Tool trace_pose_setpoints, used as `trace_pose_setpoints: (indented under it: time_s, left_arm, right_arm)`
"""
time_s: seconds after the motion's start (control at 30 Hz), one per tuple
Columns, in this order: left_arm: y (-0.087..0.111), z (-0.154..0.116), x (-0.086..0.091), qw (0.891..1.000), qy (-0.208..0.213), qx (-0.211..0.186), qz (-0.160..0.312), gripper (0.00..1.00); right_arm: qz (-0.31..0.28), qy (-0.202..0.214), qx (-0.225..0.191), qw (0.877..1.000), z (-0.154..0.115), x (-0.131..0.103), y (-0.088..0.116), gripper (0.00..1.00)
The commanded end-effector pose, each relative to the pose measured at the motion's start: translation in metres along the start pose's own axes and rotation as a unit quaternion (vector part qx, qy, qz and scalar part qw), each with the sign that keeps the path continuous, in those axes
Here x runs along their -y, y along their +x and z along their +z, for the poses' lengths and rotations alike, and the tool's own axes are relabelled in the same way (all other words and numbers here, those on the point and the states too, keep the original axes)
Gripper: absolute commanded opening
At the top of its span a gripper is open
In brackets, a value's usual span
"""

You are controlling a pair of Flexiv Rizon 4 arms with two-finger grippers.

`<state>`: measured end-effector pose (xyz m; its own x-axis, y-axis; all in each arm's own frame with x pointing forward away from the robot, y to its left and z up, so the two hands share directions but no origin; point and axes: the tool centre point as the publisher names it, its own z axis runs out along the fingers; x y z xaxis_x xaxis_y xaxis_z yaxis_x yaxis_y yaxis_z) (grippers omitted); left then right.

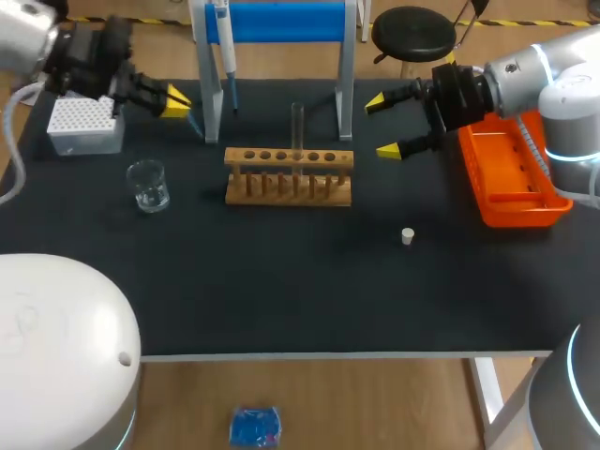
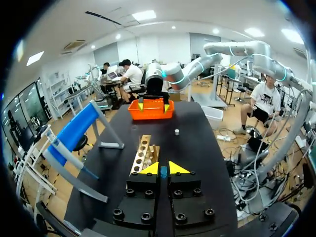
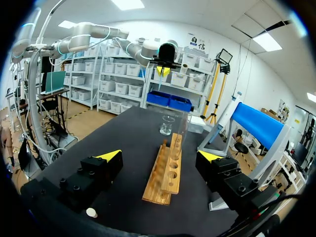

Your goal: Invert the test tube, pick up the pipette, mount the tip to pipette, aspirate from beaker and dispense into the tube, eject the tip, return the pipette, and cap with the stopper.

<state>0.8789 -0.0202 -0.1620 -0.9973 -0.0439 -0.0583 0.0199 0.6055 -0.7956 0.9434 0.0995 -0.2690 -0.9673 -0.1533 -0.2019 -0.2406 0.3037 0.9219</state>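
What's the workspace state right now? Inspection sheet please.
Surface: black table.
Job's things: test tube stands in wooden rack, mid-table; beaker left of rack; tip box back left; pipette hangs on blue stand; stopper lies loose, right of rack.
Clutter: orange tray at right edge.
End effectors: left end effector shut on a blue pipette tip, by tip box; right end effector open, empty, beside tray.
Cables: pale hose loops off left arm.
Surroundings: people, storage shelves; blue packet on floor.

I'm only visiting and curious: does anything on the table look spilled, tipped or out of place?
Nothing looks spilled or broken. The only oddity is the small white stopper, lying alone on the dark mat, apart from the wooden rack, where the test tube stands upright.
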Motion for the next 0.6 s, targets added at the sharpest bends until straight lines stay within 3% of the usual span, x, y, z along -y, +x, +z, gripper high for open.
trace_pose_setpoints:
  time_s: [0.03,0.27,0.6]
  left_arm:
    - [0.006,0.018,0.025,0.998,-0.056,0.001,-0.003,0.0]
    - [0.016,0.042,0.04,0.991,-0.129,0.0,-0.024,0.0]
    - [0.028,0.073,0.067,0.987,-0.162,-0.023,-0.001,0.0]
  right_arm:
    - [0.0,0.001,0.0,1.0,0.0,0.0,0.0,1.0]
    - [0.0,0.001,0.0,1.0,0.0,0.0,0.0,1.0]
    - [0.0,0.001,0.0,1.0,0.0,0.0,0.0,1.0]
